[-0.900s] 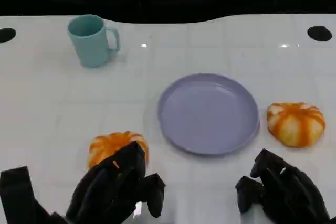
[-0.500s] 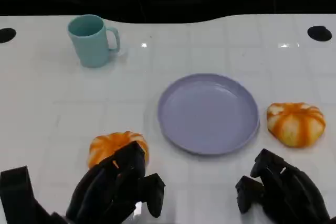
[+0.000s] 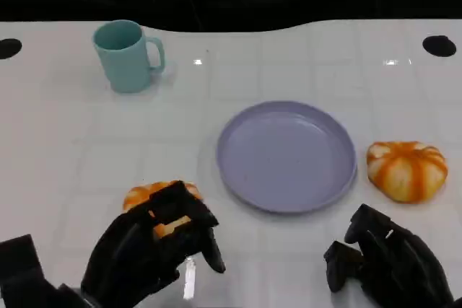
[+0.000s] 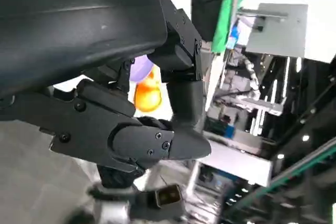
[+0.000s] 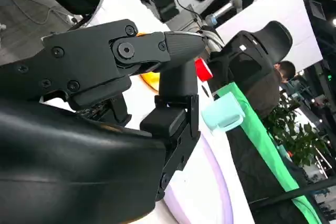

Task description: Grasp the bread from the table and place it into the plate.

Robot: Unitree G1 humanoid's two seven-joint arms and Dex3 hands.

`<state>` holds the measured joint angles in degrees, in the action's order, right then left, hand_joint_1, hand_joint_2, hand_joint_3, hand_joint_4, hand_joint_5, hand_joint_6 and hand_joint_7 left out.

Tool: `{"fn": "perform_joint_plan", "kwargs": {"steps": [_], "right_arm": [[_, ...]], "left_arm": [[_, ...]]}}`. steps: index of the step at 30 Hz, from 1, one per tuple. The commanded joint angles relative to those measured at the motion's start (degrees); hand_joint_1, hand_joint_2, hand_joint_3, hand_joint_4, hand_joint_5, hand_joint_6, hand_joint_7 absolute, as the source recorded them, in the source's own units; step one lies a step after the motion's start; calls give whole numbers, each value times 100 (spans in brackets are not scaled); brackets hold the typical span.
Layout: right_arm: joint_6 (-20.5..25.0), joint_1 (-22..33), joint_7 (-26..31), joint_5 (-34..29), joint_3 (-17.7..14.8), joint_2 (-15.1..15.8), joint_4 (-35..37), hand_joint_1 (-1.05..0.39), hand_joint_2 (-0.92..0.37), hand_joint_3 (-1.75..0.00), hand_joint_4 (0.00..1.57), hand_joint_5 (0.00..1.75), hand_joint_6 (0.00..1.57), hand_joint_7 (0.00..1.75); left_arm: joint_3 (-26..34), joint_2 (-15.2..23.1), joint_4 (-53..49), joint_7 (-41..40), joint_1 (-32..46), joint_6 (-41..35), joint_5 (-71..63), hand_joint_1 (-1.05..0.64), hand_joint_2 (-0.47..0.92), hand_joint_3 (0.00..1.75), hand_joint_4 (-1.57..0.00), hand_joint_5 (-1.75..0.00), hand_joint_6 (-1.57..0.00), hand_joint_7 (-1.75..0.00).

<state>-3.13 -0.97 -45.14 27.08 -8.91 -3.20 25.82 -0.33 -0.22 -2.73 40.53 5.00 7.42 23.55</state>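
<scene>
Plate (image 3: 287, 156) bare, nothing placed yet; my left hand (image 3: 155, 247) is over the near-left bread (image 3: 160, 198), fingers starting to open well above it, no grasp yet; my right hand (image 3: 382, 261) idle, fingers curled on nothing; lift and transfer remain.

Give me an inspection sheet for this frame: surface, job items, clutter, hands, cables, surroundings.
Surface: white table, black holes at both far corners.
Job's things: plate lavender, nothing in it, centre right. Left bread on the table near the left side of the plate, partly covered by fingers. Right bread on the table just right of the plate.
Clutter: teal mug, upright, far left.
Hands: left hand over the left bread, fingers high above it; no grip yet. Right hand low at the near edge, holding nothing.
Cables: nothing seen on the table.
Surroundings: person seated beyond the table in the right wrist view.
</scene>
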Motion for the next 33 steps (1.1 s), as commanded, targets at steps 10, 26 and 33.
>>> {"fn": "perform_joint_plan", "kwargs": {"steps": [10, 26, 33], "right_arm": [[20, 7, 36, 72, -32, 49, -29, -55, -92, -22, 78, 168, 70, 141], [-60, 13, 17, 61, -15, 72, -45, -56, -92, -24, 77, 170, 69, 144], [-8, 54, 46, 66, -11, 81, -118, -55, -92, -24, 77, 171, 69, 143]], "left_arm": [[194, 1368, 977, -1585, -69, 1881, -3420, -64, 92, 13, -37, -65, -42, -9], [-484, 2423, 1866, -2660, -188, 1168, -7669, -69, 92, 8, -31, -34, -34, 0], [-985, 2513, 1480, -2595, -583, 595, -8243, -70, 92, 1, -31, -22, -28, 0]]}}
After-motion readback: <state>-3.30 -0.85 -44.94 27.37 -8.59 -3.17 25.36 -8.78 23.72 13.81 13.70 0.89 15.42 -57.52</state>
